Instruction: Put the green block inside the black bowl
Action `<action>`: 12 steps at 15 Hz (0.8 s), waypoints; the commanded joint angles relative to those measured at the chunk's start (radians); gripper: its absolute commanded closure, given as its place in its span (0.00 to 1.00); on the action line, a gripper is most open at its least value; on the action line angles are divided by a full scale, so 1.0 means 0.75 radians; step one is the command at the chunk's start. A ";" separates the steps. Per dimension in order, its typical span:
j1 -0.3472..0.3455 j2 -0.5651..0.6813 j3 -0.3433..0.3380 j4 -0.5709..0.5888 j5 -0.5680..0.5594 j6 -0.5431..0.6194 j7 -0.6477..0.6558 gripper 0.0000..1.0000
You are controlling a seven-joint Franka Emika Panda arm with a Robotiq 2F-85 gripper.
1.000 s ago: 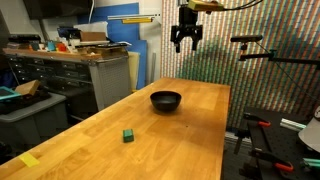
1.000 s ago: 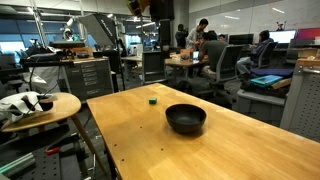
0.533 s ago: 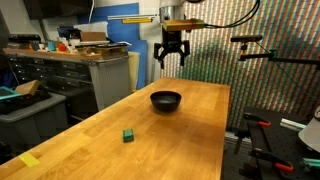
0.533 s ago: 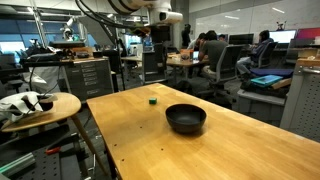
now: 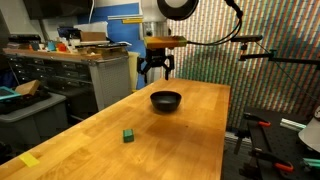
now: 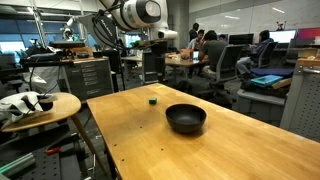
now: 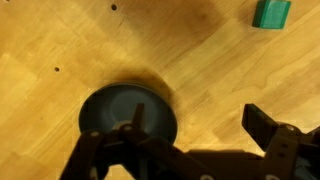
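Above the far stretch of the wooden table, the gripper hangs in the air well inside the long edges. Its fingers are spread wide and hold nothing, and it sits higher than the black bowl and a little to one side of it. In the wrist view the fingers reach in from the bottom. The bowl lies under one of them, and the green block sits at the top edge of the frame, well apart from the bowl. In both exterior views the block rests on the wood away from the long edges, with open tabletop between it and the bowl. A flat yellow piece lies close to the table's edge. A round side table stands just off the long side.
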 commanded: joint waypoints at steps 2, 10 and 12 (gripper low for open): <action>0.065 0.138 -0.011 0.137 0.033 0.025 0.008 0.00; 0.146 0.370 -0.005 0.344 0.103 -0.004 -0.018 0.00; 0.164 0.426 -0.006 0.384 0.111 0.001 -0.019 0.00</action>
